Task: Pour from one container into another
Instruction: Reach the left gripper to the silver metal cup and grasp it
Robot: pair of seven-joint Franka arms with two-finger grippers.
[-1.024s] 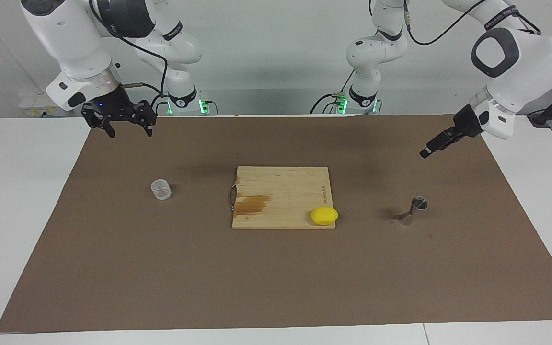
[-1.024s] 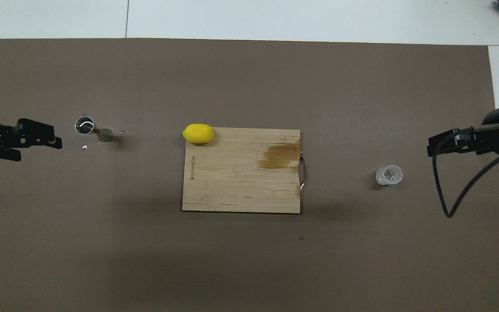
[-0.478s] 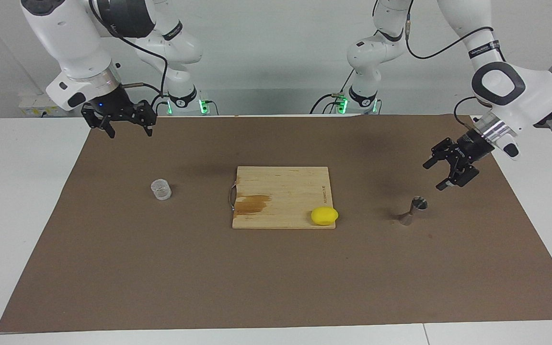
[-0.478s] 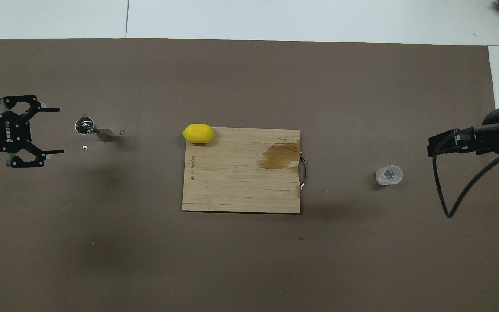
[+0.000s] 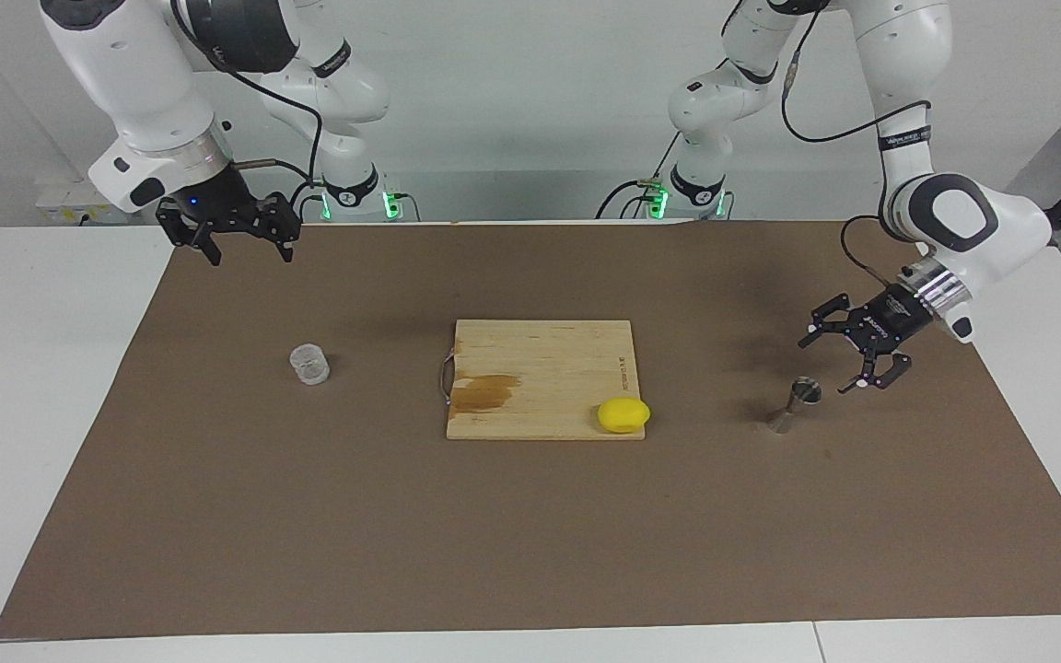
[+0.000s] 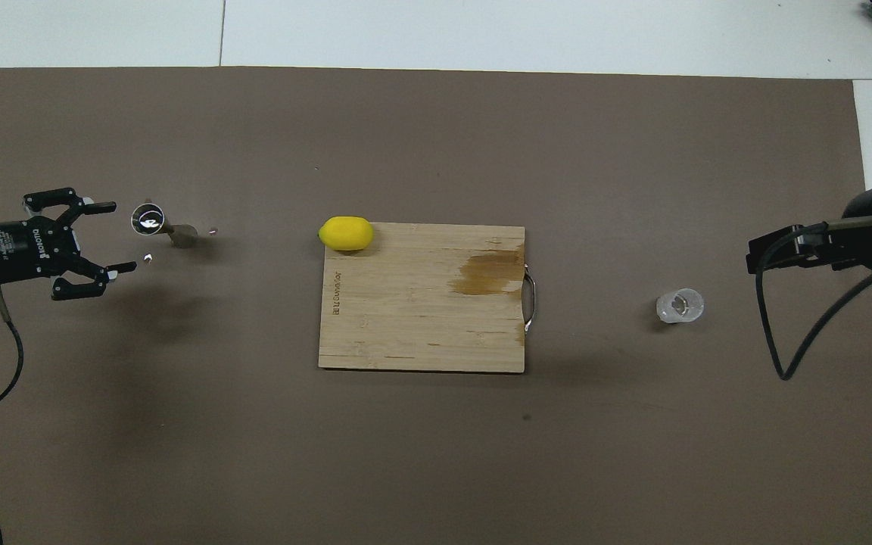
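Note:
The clear glass cup stands on the brown mat toward the right arm's end. The steel jigger stands upright on the mat toward the left arm's end. My left gripper is open and low over the mat beside the jigger, on the side toward the left arm's end. Its fingers point at the jigger without touching it. My right gripper is open and empty, and waits in the air over the mat's edge near the cup.
A wooden cutting board with a dark stain and a metal handle lies mid-table. A yellow lemon sits on the board's corner. Two tiny shiny specks lie by the jigger. The brown mat covers the table.
My left gripper has swung down and turned, and has come in toward the jigger with its fingers open. The right arm, the cup and the jigger have not moved.

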